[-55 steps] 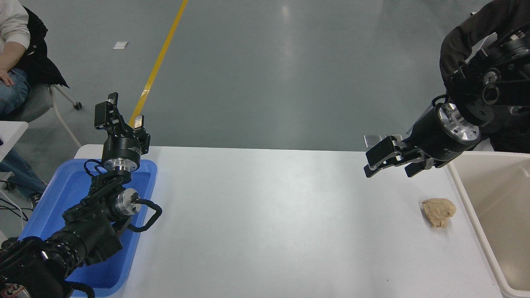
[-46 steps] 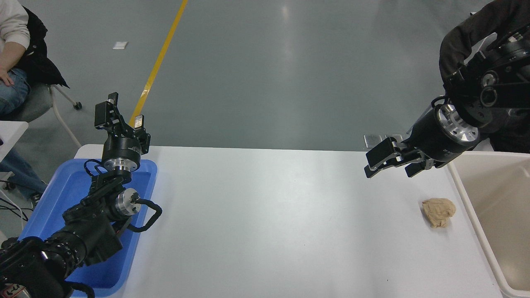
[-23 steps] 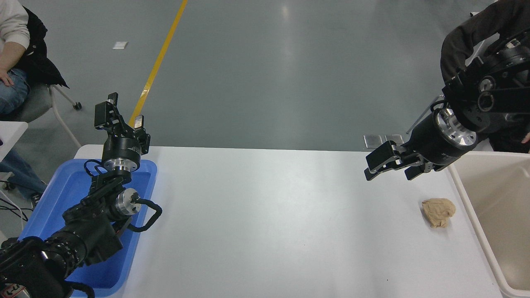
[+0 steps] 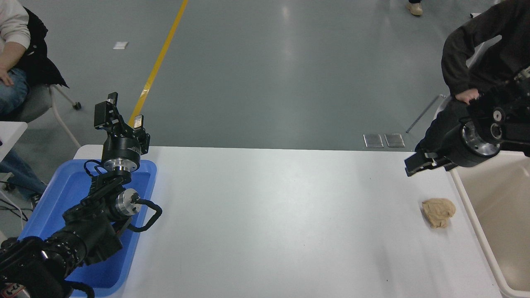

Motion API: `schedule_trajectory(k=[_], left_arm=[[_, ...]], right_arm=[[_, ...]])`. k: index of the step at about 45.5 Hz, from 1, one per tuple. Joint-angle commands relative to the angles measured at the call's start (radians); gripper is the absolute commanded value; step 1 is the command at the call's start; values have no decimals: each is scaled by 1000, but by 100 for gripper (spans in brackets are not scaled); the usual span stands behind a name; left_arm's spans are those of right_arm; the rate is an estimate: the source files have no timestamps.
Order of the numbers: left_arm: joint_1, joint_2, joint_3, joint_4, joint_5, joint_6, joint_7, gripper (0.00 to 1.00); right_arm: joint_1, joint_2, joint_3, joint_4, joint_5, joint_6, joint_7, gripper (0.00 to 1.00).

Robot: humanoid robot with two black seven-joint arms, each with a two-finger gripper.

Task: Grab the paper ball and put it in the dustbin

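Note:
The paper ball point(image 4: 439, 212), a wrinkled tan wad, lies on the white table point(image 4: 281, 215) near its right edge. The beige dustbin point(image 4: 509, 215) stands just to the right of the ball, partly cut off by the picture's edge. My right gripper point(image 4: 426, 165) is open and empty. It hovers over the table's far right corner, above and behind the ball and close to the dustbin's far rim. My left gripper point(image 4: 120, 116) is open and parked over the blue tray at the left.
A shallow blue tray point(image 4: 54, 194) sits at the table's left end under my left arm. A person in a dark sleeve point(image 4: 468, 45) sits behind my right arm at the top right. Another person sits at the top left point(image 4: 12, 41).
My right gripper has drawn back to the right, toward the dustbin's far corner, and turned so its fingers show more edge-on. The paper ball and my left arm have not moved.

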Motion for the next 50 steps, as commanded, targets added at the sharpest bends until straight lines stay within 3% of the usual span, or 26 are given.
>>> schedule_trajectory(k=[1,50], left_arm=[[-1,0,0,0,0,0,0,100],[-1,0,0,0,0,0,0,99]], right_arm=[[-239,-15,41,-269,-54,-36,4,100],[-581,99,321,-433,-32,-169,-4,99]])
